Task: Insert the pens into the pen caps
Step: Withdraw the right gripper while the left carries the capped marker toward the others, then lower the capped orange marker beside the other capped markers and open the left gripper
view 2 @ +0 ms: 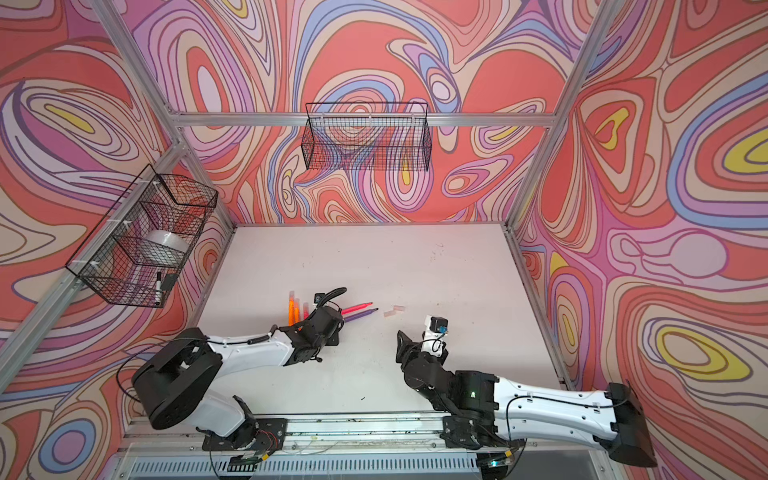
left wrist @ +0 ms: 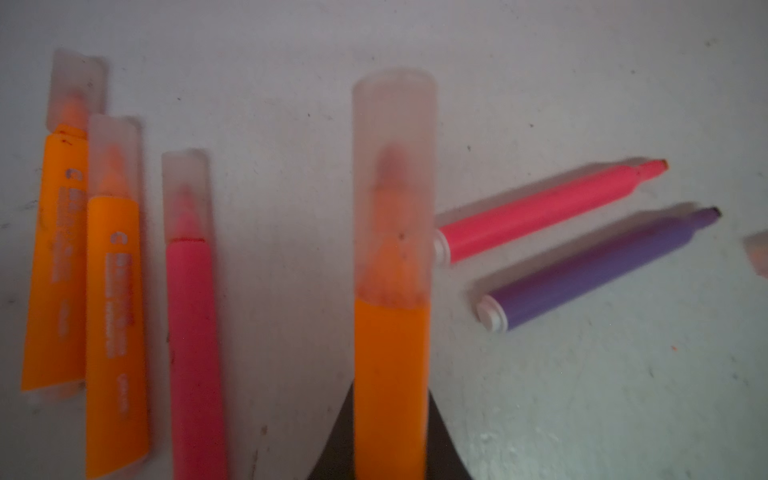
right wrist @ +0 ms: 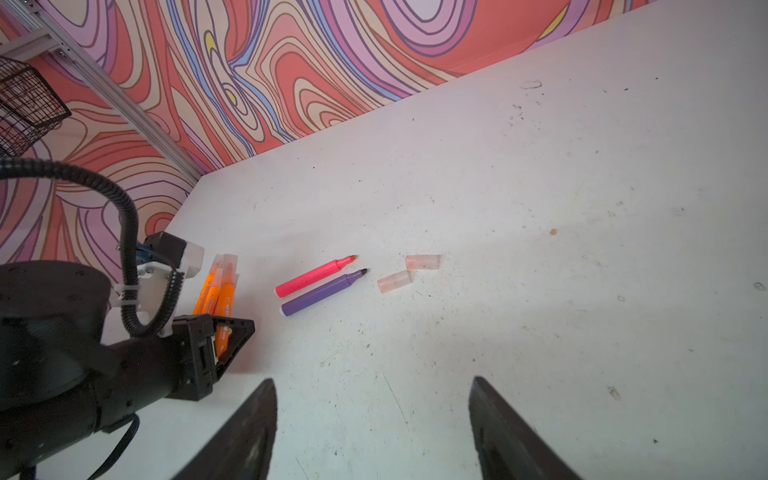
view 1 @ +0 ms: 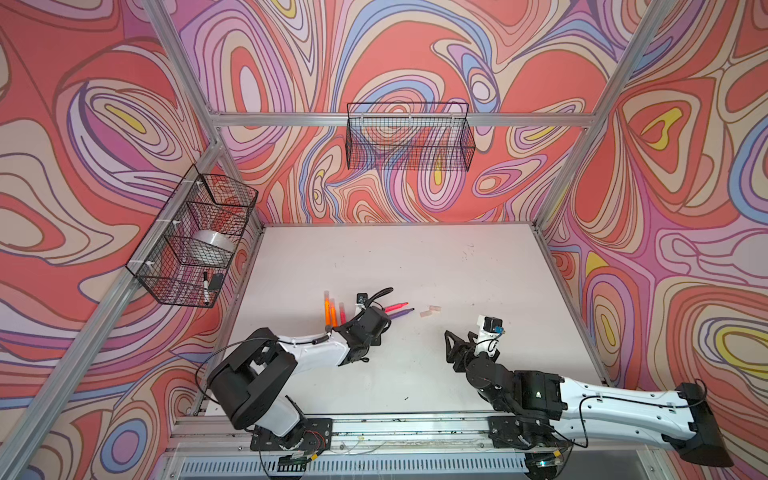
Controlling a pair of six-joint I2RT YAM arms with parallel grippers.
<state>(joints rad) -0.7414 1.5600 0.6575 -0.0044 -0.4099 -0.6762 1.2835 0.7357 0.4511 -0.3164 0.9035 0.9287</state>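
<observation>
My left gripper [left wrist: 390, 399] is shut on an orange pen [left wrist: 390, 365] whose tip sits inside a clear pen cap [left wrist: 392, 166], held just above the table. Two capped orange pens [left wrist: 114, 332] and a capped pink pen [left wrist: 193, 353] lie beside it. A little further along the table lie an uncapped pink pen [right wrist: 316, 275] and an uncapped purple pen [right wrist: 322, 292], side by side. Two loose pen caps [right wrist: 422, 262] rest just beyond their tips. My right gripper [right wrist: 372, 386] hovers open and empty, short of those pens, with the pens and my left gripper [view 1: 380, 328] to its left in both top views.
A wire basket [view 1: 191, 237] on the left wall holds a tape roll and a black-capped marker. A second wire basket [view 1: 409, 137] hangs on the back wall. Aluminium frame posts stand at the table corners, and a rail [view 1: 415, 428] runs along the front edge.
</observation>
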